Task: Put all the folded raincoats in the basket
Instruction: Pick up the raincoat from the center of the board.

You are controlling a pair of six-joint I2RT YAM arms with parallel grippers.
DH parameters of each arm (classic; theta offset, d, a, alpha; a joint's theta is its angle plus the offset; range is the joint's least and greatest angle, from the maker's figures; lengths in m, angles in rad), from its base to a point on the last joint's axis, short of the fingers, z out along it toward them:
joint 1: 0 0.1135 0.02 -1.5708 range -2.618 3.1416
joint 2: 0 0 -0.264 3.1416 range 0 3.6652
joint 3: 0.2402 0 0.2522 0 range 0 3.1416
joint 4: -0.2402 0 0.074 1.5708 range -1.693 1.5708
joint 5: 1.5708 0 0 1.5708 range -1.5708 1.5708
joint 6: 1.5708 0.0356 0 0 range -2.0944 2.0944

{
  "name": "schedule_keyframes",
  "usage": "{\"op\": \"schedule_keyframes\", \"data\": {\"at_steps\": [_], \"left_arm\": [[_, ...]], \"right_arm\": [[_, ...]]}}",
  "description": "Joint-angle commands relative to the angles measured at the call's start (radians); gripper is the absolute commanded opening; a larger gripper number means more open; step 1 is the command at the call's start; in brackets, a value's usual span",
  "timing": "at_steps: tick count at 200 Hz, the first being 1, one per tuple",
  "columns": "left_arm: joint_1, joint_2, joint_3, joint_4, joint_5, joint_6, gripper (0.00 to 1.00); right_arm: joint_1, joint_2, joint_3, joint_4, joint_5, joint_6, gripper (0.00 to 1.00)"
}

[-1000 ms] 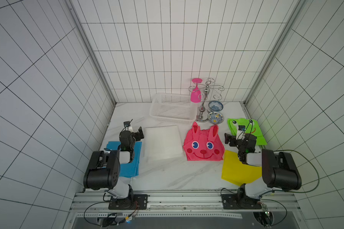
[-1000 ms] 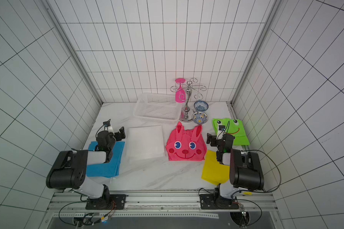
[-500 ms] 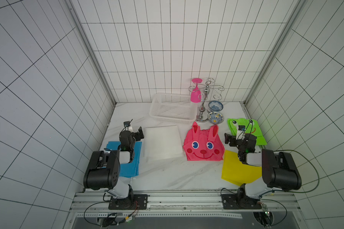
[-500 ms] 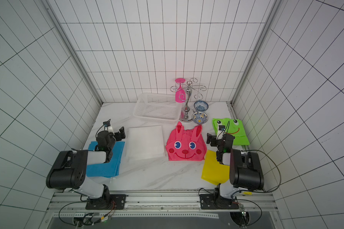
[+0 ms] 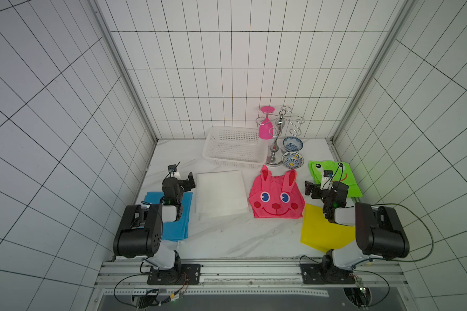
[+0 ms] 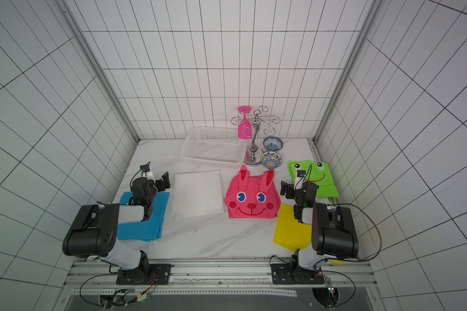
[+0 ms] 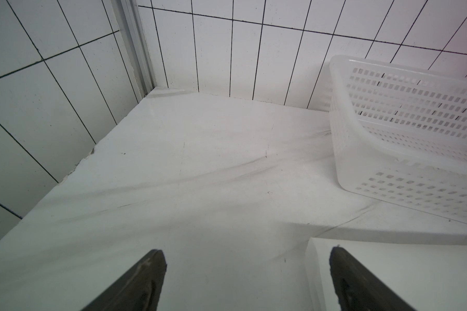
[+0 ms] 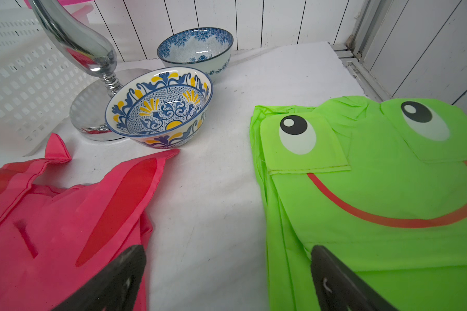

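my left gripper point(image 7: 246, 253) hangs low over the white marble tabletop point(image 7: 200, 161), jaws spread wide, nothing between them. one finger point(image 7: 345, 274) shows against the near corner of the flat white folded raincoat point(image 5: 221, 192); whether it touches, i cannot tell. this arm reaches over the blue folded raincoat point(image 5: 179, 223).

my right gripper point(image 8: 228, 249) is likewise spread wide and grips nothing. it is poised above the bare strip between the pink rabbit-face folded raincoat point(image 8: 51, 229) and the green frog-face folded raincoat point(image 8: 375, 188). the yellow folded raincoat point(image 5: 321, 231) lies partly under that arm.

all five raincoats lie flat on the table, outside the basket. the shallow white perforated plastic basket point(image 5: 233, 161) stands at the back by the tiled wall, just beyond the white raincoat and apart from it.

just beside the basket stands a chrome cup stand point(image 5: 274, 159), with a pink plastic goblet point(image 5: 264, 132) hanging upside down from it. a yellow-and-blue patterned bowl point(image 8: 159, 107) sits just beside the stand's base, and a blue-and-white bowl point(image 8: 197, 48) behind that.
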Motion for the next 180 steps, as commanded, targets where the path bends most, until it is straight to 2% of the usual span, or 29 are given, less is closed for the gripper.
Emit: {"op": "schedule_keyframes", "data": {"at_steps": [1,24,71,104,116,131,161,180], "left_arm": [[-0.008,0.001,0.014,0.002,-0.012,0.003,0.97],[-0.038,-0.001,0.012,0.004,-0.082,0.011,0.98],[-0.034,-0.002,0.012,0.005,-0.079,0.011,0.98],[-0.034,0.001,0.012,0.004,-0.076,0.01,0.98],[-0.033,0.001,0.012,0.005,-0.074,0.008,0.98],[-0.032,0.0,0.013,0.004,-0.072,0.007,0.98],[-0.031,0.0,0.012,0.003,-0.069,0.006,0.98],[-0.037,0.0,0.013,0.004,-0.088,0.009,0.98]], "right_arm": [[0.008,-0.011,0.026,0.015,0.002,-0.008,0.99],[0.008,-0.013,0.026,0.015,0.002,-0.009,0.99],[0.008,-0.025,0.025,0.011,-0.016,-0.011,0.99],[0.005,-0.151,0.038,-0.108,-0.062,-0.028,0.99],[0.006,-0.237,0.061,-0.207,-0.084,-0.034,0.99],[0.009,-0.365,0.131,-0.41,-0.036,0.062,0.99],[0.008,-0.505,0.361,-0.966,0.269,0.418,0.99],[0.003,-0.529,0.43,-1.222,0.389,0.608,0.99]]}}
